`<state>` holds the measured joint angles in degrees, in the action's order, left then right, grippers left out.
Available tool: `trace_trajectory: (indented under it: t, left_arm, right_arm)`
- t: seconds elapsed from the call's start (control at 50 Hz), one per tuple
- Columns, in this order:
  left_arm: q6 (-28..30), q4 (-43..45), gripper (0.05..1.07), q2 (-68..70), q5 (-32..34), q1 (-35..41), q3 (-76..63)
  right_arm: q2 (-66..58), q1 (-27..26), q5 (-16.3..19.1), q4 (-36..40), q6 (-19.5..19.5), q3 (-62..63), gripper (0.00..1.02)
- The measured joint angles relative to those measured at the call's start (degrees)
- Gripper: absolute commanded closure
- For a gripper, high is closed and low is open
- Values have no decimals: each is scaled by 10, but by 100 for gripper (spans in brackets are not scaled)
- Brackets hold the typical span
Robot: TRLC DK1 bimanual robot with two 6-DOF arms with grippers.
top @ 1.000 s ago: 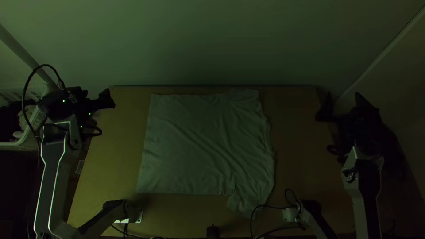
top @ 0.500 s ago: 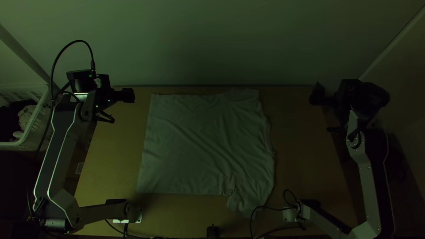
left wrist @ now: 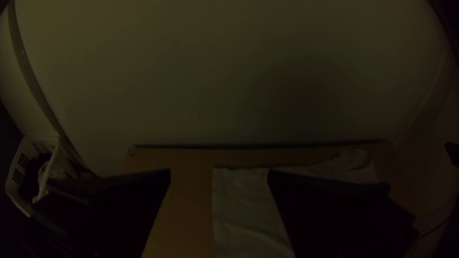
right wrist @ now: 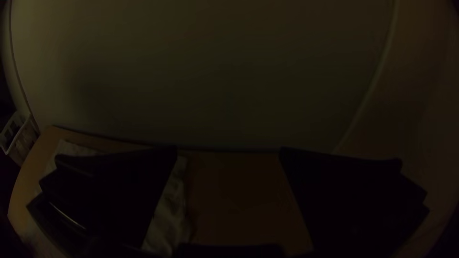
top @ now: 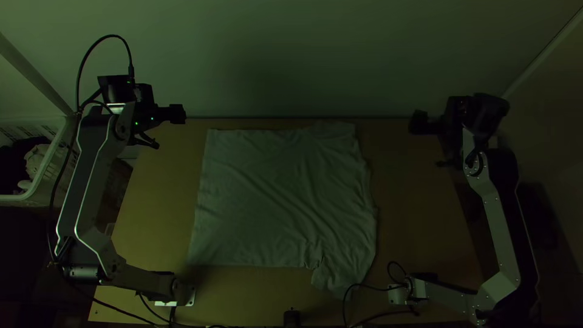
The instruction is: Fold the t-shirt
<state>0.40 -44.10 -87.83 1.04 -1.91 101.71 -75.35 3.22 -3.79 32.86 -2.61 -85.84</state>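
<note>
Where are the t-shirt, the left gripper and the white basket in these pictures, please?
T-shirt [top: 279,194]: top view, middle of its body.
Left gripper [left wrist: 219,170]: left wrist view, midway between its fingertips.
White basket [top: 12,197]: top view, on its rim.

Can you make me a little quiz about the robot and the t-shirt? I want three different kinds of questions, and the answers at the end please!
1. True or false: the jaws of the right gripper are open.

2. Pick one. How does the t-shirt lie?
a) rolled into a ball
b) laid out on the table
c) folded into a tiny square

3. Fill in the missing word: beside the table, the white basket is nearer the robot's ____ gripper.

Key: 1. true; 2. b; 3. left
</note>
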Motion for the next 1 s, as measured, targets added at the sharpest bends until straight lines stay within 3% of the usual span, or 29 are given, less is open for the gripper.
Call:
trace_trajectory:
  t: [0.42,0.58,0.8,1.0]
  left_arm:
    - [-9,-3,10,-142,25,-21,100]
    - [-30,-28,10,-206,61,-32,175]
    - [-37,-55,11,-299,67,-38,256]
    - [-41,-71,11,-364,80,-38,273]
  right_arm:
    - [-131,31,4,9,53,-85,4]
    - [-183,31,59,9,89,-116,4]
    - [-262,27,99,11,127,-172,4]
    - [-342,26,124,72,146,-248,4]
